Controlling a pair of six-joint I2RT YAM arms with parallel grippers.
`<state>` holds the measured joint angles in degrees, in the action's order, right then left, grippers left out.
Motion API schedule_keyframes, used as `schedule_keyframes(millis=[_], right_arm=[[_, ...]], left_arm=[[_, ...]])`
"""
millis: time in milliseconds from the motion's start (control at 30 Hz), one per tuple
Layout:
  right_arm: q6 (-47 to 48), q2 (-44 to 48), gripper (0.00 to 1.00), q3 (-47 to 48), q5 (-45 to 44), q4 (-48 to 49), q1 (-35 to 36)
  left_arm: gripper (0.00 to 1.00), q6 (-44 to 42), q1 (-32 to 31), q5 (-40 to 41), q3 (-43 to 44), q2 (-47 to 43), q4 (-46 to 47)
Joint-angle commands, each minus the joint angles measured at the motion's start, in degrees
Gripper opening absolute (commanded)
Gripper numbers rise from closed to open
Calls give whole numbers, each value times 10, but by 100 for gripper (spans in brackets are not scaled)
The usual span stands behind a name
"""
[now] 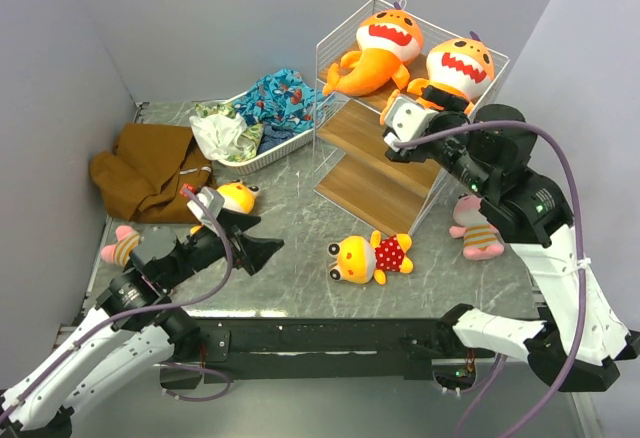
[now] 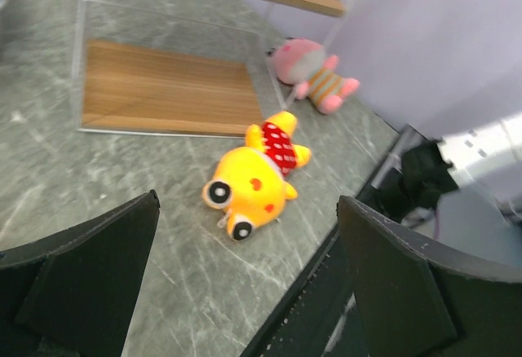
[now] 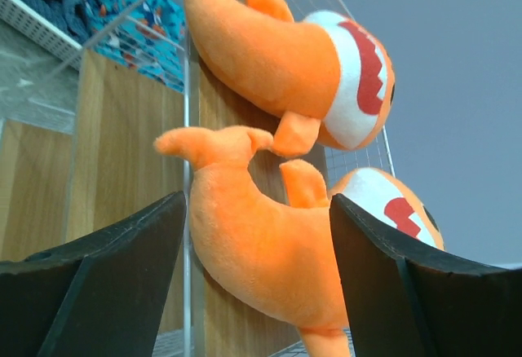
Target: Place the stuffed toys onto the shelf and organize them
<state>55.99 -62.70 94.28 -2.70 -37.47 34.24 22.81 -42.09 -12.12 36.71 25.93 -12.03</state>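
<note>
Two orange shark plushes lie on the top tier of the white wire shelf point(image 1: 335, 58): one at the back point(image 1: 385, 46), one nearer point(image 1: 455, 68). My right gripper point(image 1: 403, 118) is open at the top tier. In the right wrist view the nearer shark's body point(image 3: 277, 251) lies between my open fingers point(image 3: 122, 275), and the other shark point(image 3: 285, 55) lies above. My left gripper point(image 1: 262, 241) is open and empty, well above the table. One yellow-headed doll point(image 1: 370, 256) point(image 2: 253, 182) lies ahead of it. A second doll point(image 1: 238, 196) lies behind the left arm. Pink striped plushes lie at the left point(image 1: 120, 246) and right point(image 1: 478, 233) point(image 2: 314, 72).
A low white basket point(image 1: 275, 153) with blue and green clothes point(image 1: 275, 98) stands left of the shelf. A brown cloth point(image 1: 150, 168) lies at the far left. The shelf's lower wooden planks point(image 1: 375, 183) point(image 2: 163, 88) step down toward the table's front. Grey walls close in on three sides.
</note>
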Motion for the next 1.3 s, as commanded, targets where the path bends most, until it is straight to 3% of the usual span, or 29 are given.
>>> schedule_keyframes(millis=[0, 133, 233, 367, 400, 467, 500, 567, 667, 800, 1067, 1267], right_arm=[[-42, 29, 79, 39, 57, 16, -1], [-82, 77, 84, -13, 102, 90, 4], [-190, 88, 86, -28, 149, 142, 8], [-396, 59, 76, 0, 150, 144, 30], [-409, 53, 76, 3, 124, 137, 43], [-384, 44, 76, -14, 56, 129, 140], [-373, 43, 76, -27, -59, 139, 178], [-354, 23, 77, -50, -134, 151, 273], [-382, -22, 74, -40, -201, 130, 348], [-417, -48, 73, -90, -230, 154, 404], [-502, -40, 70, -233, -195, 223, 428], [-536, -24, 70, -278, -167, 239, 435]], left_arm=[[96, 38, 0, 105, 35, 22, -11], [96, 114, 0, 238, 44, 56, -48], [96, 189, -1, 333, 52, 82, -82], [96, 322, 1, 430, 46, 92, -152], [96, 345, 1, 443, 41, 89, -167], [97, 417, 2, 499, 39, 81, -203], [97, 434, 2, 518, 38, 76, -234], [99, 471, 6, 567, 37, 73, -258], [96, 490, 26, 598, 43, 93, -290], [96, 438, 96, 560, 42, 151, -252], [93, 410, 196, 420, 3, 254, -140], [81, 410, 260, 317, -45, 315, -61]])
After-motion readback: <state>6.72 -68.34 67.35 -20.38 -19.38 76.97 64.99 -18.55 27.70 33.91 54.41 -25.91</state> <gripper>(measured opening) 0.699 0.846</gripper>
